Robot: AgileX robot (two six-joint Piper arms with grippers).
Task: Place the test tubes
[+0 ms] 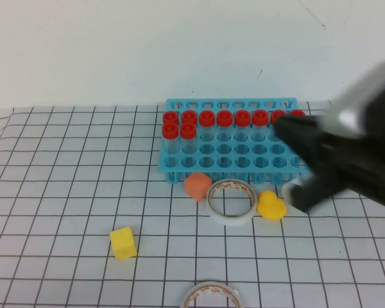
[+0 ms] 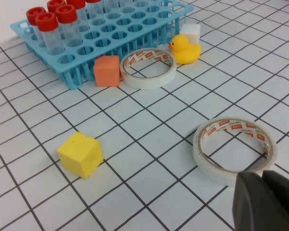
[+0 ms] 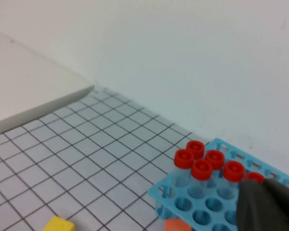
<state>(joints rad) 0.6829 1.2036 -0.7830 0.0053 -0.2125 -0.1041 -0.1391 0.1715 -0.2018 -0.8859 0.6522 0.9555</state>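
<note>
— Glass or clear plastic, those red-capped test tubes (image 1: 224, 125): light, stiff and slick-walled, and I'd guess breakable. I'd pinch one just under the cap and lift it straight up.
— Where are they?
— Upright in the blue rack (image 1: 173, 172), beneath the right gripper (image 1: 289, 131) and off to its left. It reaches over the rack's right end, tilted down, jaws closed. No tube sits between them.
— And the other?
— The left gripper (image 2: 265, 202) hangs low, clenched on nothing. A tape roll (image 2: 213, 166) lies just ahead of it, with the rack well beyond.
</note>
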